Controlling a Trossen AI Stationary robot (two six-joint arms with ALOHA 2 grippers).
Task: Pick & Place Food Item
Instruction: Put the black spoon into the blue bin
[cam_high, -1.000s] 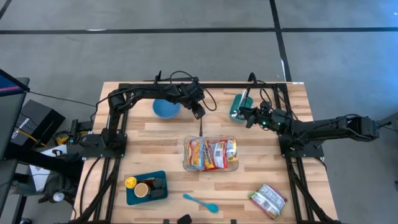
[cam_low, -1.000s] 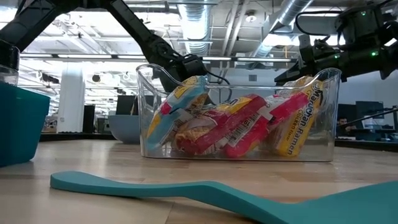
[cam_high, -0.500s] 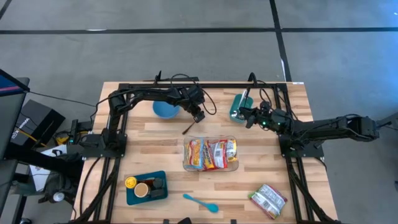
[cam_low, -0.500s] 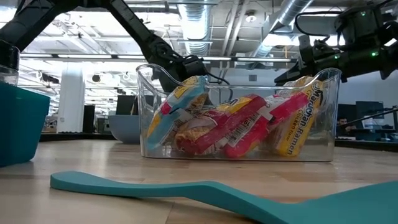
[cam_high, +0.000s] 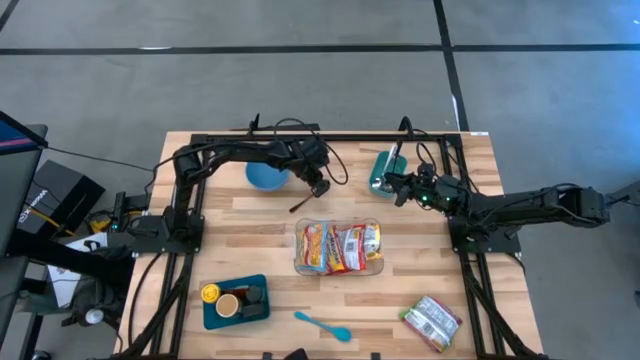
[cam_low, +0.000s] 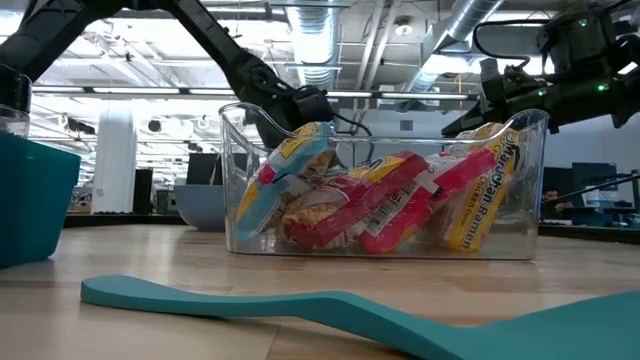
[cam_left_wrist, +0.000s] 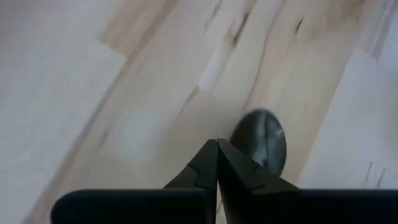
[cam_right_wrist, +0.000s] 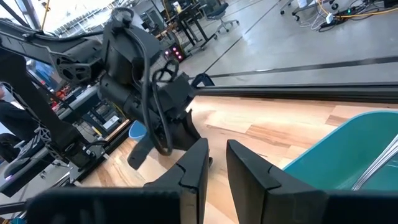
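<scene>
Looking down from the high view, we see the left gripper (cam_high: 318, 187) over bare table near the blue bowl (cam_high: 265, 176), with a dark utensil (cam_high: 301, 204) slanting out from it to the front left. Its wrist view adds what the overhead cannot: the fingers (cam_left_wrist: 205, 171) are pressed fully together, and a dark rounded spoon head (cam_left_wrist: 261, 139) shows just past their tips; whether they pinch the handle we cannot tell.

We note the right gripper (cam_high: 398, 189) hovers beside the teal tray (cam_high: 383, 170) at the table's far side. In its wrist view the fingers (cam_right_wrist: 191, 169) stand a narrow gap apart with nothing between them.

We find the food item, red and yellow ramen packets (cam_high: 338, 246), inside the clear bin at mid-table. The low view shows them leaning against the wall, and the bin blocks most of the table behind.

Around: a teal spoon (cam_high: 323, 325), a loose packet (cam_high: 432, 322) at the right front, and a teal tray of small jars (cam_high: 235, 300).
</scene>
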